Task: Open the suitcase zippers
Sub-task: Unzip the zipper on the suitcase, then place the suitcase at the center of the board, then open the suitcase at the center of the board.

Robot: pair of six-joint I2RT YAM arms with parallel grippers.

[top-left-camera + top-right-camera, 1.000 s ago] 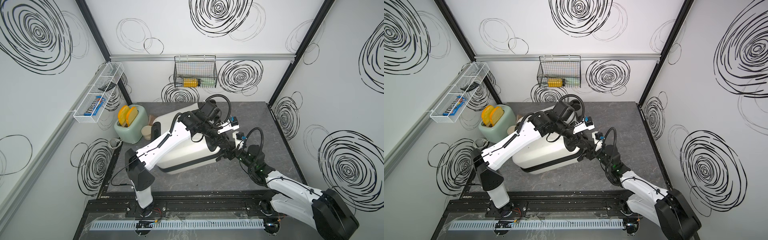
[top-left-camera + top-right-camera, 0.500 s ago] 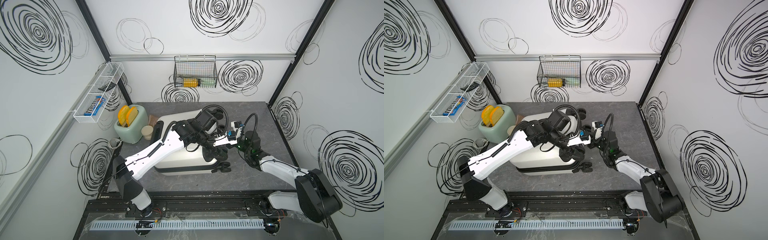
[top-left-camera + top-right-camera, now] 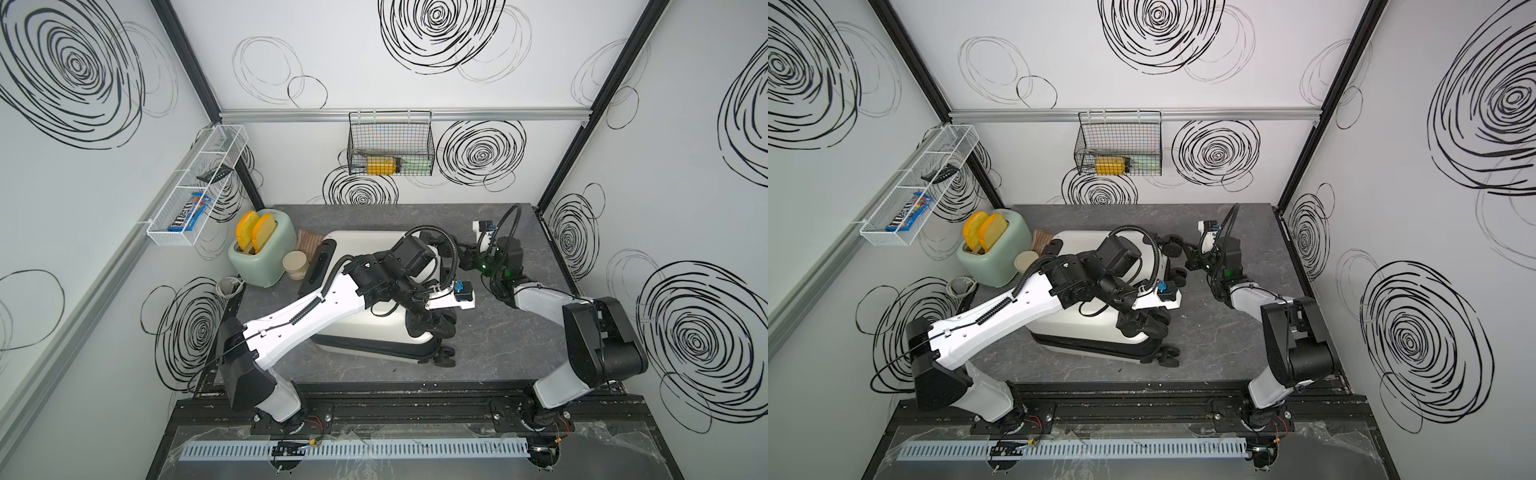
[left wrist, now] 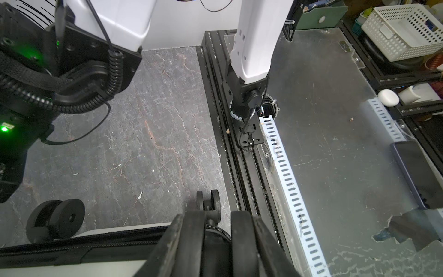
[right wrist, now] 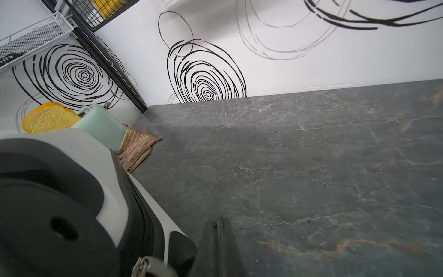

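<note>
R gripper (image 5: 219,230) now round the wheel end

suitcase (image 3: 374,328) lies flat just beside toaster (image 3: 259,257), wheels away from it, swung square vs a sec ago. L gripper (image 4: 215,215) clamps one wheel corner. R gripper, moved to the other corner, fingers together, empty. Pull of zippers (image 5: 143,265) sits beside it. Prob needs regrasp

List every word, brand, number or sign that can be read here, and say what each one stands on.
"m&m's": on the candy packet lying in the white wire shelf.
Too small or blurred to read: anything on the dark remote-like object in that shelf, and on the yellow item in the black wire basket.
The suitcase shows no readable lettering in any view.
</note>
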